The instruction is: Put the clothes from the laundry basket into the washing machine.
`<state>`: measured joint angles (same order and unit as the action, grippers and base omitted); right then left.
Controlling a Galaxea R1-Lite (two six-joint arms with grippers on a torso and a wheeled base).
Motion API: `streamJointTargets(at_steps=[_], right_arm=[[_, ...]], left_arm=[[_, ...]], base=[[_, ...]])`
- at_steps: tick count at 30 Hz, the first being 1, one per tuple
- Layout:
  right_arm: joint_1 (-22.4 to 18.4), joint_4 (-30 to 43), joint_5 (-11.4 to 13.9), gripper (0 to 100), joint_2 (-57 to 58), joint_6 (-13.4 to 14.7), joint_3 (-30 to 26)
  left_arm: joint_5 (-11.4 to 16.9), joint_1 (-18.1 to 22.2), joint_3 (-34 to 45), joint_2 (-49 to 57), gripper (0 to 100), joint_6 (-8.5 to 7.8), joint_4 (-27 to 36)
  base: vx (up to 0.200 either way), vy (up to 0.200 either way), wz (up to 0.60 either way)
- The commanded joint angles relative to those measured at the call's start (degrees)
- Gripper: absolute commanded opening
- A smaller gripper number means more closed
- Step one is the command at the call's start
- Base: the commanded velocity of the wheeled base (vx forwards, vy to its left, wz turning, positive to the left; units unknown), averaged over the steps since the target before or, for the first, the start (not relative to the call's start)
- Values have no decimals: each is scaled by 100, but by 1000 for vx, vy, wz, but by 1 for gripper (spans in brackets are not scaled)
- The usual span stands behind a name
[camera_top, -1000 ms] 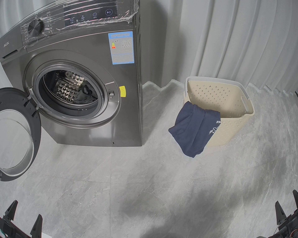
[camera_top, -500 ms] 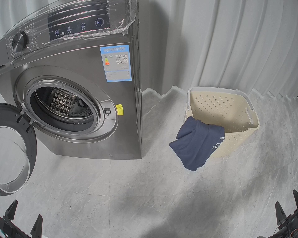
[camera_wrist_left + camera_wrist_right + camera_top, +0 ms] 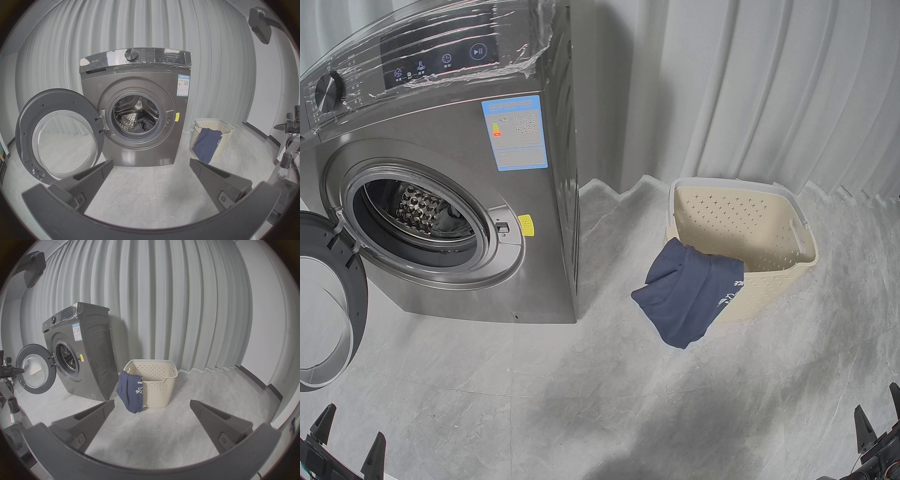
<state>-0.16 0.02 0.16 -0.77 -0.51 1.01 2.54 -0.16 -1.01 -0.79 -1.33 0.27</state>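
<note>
Two sets of fingers [image 3: 93, 178] spread wide and gripping nothing: holding the left gripper [image 3: 353, 425] and the right gripper [image 3: 876, 407] low, well apart from the work. Facing a navy garment [image 3: 687, 290] draped over the near rim of the laundry basket [image 3: 737, 183], half inside and half trailing down its outer wall (likely an easy pinch from outside). Standing near the washing machine [image 3: 487, 262] with its door [image 3: 328, 300] swung fully open, presumably leaving the drum [image 3: 128, 107] free for loading. Getting from the left wrist view a straight look at dark clothes [image 3: 142, 125] lying in the drum, from the head view merely a glimpse, from the right wrist view the garment's full drop.
</note>
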Motion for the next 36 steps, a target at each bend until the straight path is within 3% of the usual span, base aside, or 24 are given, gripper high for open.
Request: streamJointTargets(at_steps=[1,5,11,23,29,36], right_arm=[[-2,6,2,100,77,-2,-92],[-19,6,2,100,77,-10,-92],[-11,6,2,100,77,-2,-92],[-11,-2,2,100,77,-2,-92],[-11,-2,2,100,77,7,-92],[-19,-2,-51,100,77,60,-92]], left_arm=[[1,-2,92,62,100,1,0],[1,-2,92,62,100,1,0],[1,-2,92,70,100,1,0],[1,-2,92,70,100,1,0],[1,-2,92,70,100,1,0],[1,-2,92,70,100,1,0]], base=[[0,-200,0],[0,-200,0],[0,0,0],[200,0,0],[0,0,0],[0,-200,0]])
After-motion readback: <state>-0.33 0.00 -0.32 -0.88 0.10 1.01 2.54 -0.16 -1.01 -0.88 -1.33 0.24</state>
